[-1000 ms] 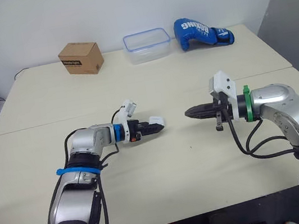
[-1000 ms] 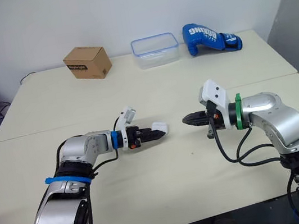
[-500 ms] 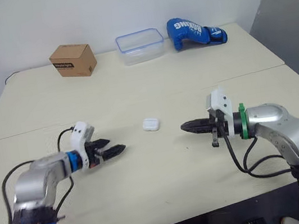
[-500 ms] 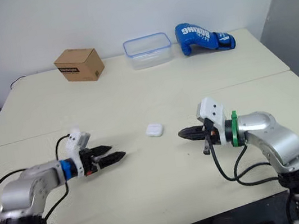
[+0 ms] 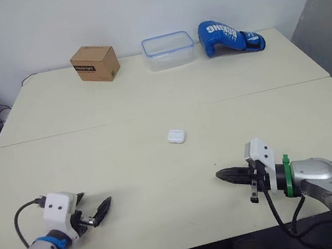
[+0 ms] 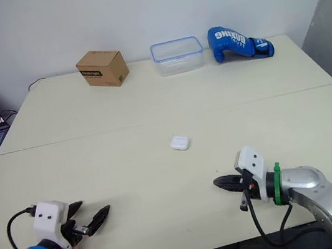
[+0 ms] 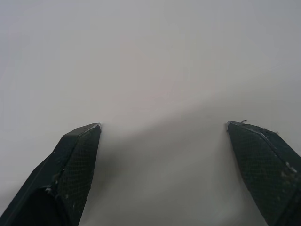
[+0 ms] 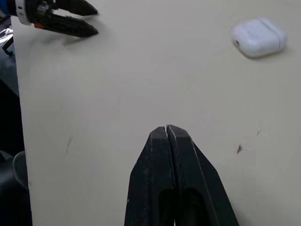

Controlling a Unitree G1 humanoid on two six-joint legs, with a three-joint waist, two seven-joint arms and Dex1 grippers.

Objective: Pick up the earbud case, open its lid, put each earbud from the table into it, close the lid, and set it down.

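Table (image 5: 120,116) bears earbud case (image 5: 176,137), well apart from right end effector (image 5: 219,174).

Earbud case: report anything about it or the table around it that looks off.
Nothing stands out. The earbud case lies flat on the table with its lid shut, apart from both grippers. The left gripper is open, the right gripper shut. One small reddish fleck marks the tabletop.

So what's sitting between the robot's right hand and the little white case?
Nothing, just bare table between the right hand and the earbud case, as the right wrist view shows.
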